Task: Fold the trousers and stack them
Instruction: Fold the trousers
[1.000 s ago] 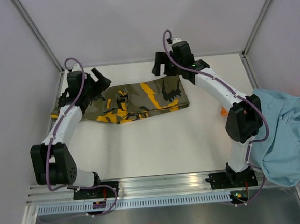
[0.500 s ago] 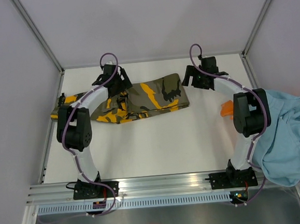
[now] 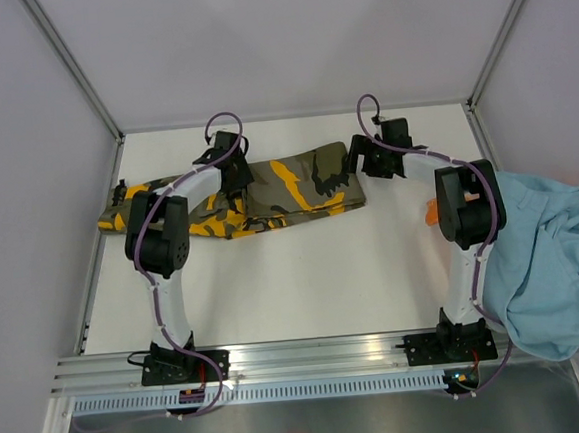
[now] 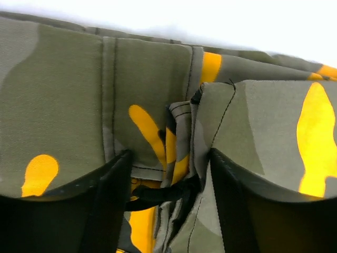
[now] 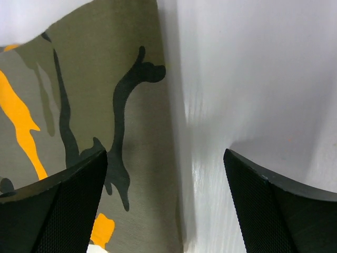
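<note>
The camouflage trousers (image 3: pixel 268 193) lie folded in a long band across the back of the table. My left gripper (image 3: pixel 232 173) is low over their middle-left part. In the left wrist view it (image 4: pixel 171 203) is open, its fingers (image 4: pixel 84 211) astride a bunched seam and a black drawstring (image 4: pixel 158 195). My right gripper (image 3: pixel 362 161) is at the trousers' right end. In the right wrist view it (image 5: pixel 166 208) is open, with the cloth's edge (image 5: pixel 131 158) running between the fingers (image 5: pixel 279 205) and bare table on the right side.
A light-blue garment (image 3: pixel 553 256) hangs over the table's right edge beside the right arm. A bit of orange cloth (image 3: pixel 433 211) shows beside it. Grey walls close the back and sides. A metal rail (image 3: pixel 311 360) runs along the front.
My left gripper has swung a little way over the trousers to their middle-left and lowered onto the cloth. My right gripper has come forward and down to the trousers' right edge.
</note>
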Action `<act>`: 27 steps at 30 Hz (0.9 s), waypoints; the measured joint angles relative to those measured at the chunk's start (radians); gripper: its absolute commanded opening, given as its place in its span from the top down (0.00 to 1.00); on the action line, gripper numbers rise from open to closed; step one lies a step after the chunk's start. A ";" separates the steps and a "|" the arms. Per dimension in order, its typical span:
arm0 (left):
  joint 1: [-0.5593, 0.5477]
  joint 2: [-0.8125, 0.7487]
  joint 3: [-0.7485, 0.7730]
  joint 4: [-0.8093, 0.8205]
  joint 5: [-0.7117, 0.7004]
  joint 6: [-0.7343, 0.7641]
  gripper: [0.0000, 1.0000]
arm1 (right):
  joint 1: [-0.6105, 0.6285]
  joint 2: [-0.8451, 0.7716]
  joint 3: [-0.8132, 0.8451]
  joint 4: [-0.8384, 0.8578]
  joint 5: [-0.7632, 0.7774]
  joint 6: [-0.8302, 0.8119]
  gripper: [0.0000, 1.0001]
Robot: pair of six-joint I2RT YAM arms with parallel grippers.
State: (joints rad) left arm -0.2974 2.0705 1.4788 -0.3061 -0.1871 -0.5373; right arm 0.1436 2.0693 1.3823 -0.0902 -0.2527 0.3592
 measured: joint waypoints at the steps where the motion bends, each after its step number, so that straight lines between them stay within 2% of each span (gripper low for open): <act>1: -0.002 0.005 0.006 -0.006 -0.017 0.002 0.50 | 0.000 0.004 0.000 0.002 -0.006 0.000 0.04; 3: -0.002 0.017 0.023 -0.028 -0.044 0.007 0.60 | 0.000 0.010 -0.001 0.013 -0.023 0.002 0.04; 9: -0.004 0.033 0.060 -0.068 -0.091 0.011 0.79 | 0.000 0.010 -0.019 0.040 -0.051 0.008 0.09; 13: -0.004 0.033 0.066 -0.079 -0.093 0.015 0.79 | -0.001 0.010 -0.032 0.066 -0.069 0.019 0.09; 17: -0.003 0.033 0.069 -0.082 -0.084 0.017 0.73 | -0.001 0.010 -0.039 0.080 -0.074 0.026 0.09; 19: -0.003 0.032 0.072 -0.085 -0.075 0.019 0.69 | -0.001 0.010 -0.040 0.084 -0.076 0.027 0.13; 22: -0.003 0.030 0.078 -0.090 -0.066 0.022 0.57 | -0.001 0.011 -0.041 0.084 -0.076 0.029 0.19; 23: -0.003 0.026 0.078 -0.091 -0.061 0.024 0.49 | -0.001 0.013 -0.041 0.085 -0.077 0.031 0.21; 27: -0.005 -0.023 0.078 -0.116 -0.048 0.039 0.43 | -0.002 0.035 -0.025 0.095 -0.095 0.033 0.28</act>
State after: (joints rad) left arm -0.3027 2.0480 1.5566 -0.4221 -0.2348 -0.4980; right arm 0.1421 2.1044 1.3575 0.0044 -0.3473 0.3923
